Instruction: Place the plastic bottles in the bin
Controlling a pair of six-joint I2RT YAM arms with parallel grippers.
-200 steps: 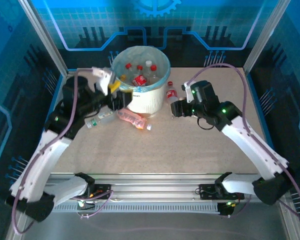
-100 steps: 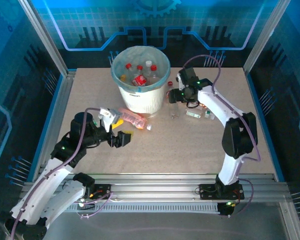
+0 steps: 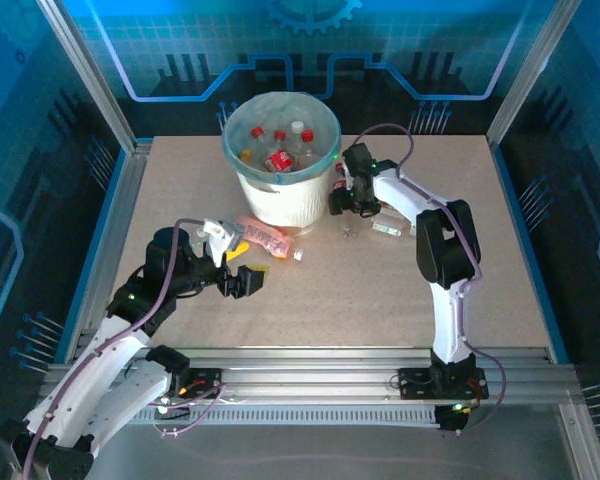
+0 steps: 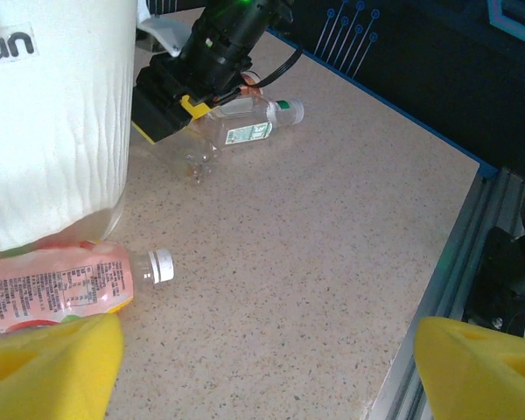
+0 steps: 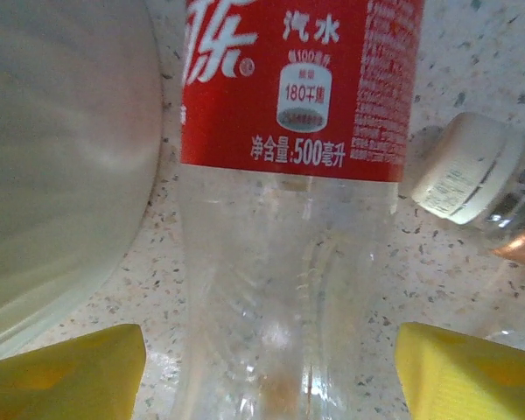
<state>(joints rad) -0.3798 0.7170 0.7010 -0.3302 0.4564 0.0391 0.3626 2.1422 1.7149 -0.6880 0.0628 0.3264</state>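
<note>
The bin [image 3: 280, 195], a white bucket with a teal liner, holds several plastic bottles [image 3: 278, 150]. A pink bottle [image 3: 266, 238] with a white cap lies at its foot, also in the left wrist view [image 4: 57, 284]. My left gripper [image 3: 243, 281] is open and empty over bare table just short of it, yellow fingertips [image 4: 48, 367] wide apart. My right gripper [image 3: 338, 203] is low at the bin's right side, open and straddling a clear red-labelled bottle [image 5: 293, 227] that lies on the table; its fingertips [image 5: 66, 363] stand apart from it.
A clear bottle with a green label [image 3: 386, 229] lies just right of the right gripper, its cap seen in the left wrist view [image 4: 289, 109]. A white-capped bottle end [image 5: 464, 171] sits beside the red-labelled one. The bin wall [image 5: 61, 175] is close on the left.
My left gripper has drawn back from the bin's rim down toward the near side and opened wider. My right gripper has come down at the bin's right side, over the red-labelled bottle.
</note>
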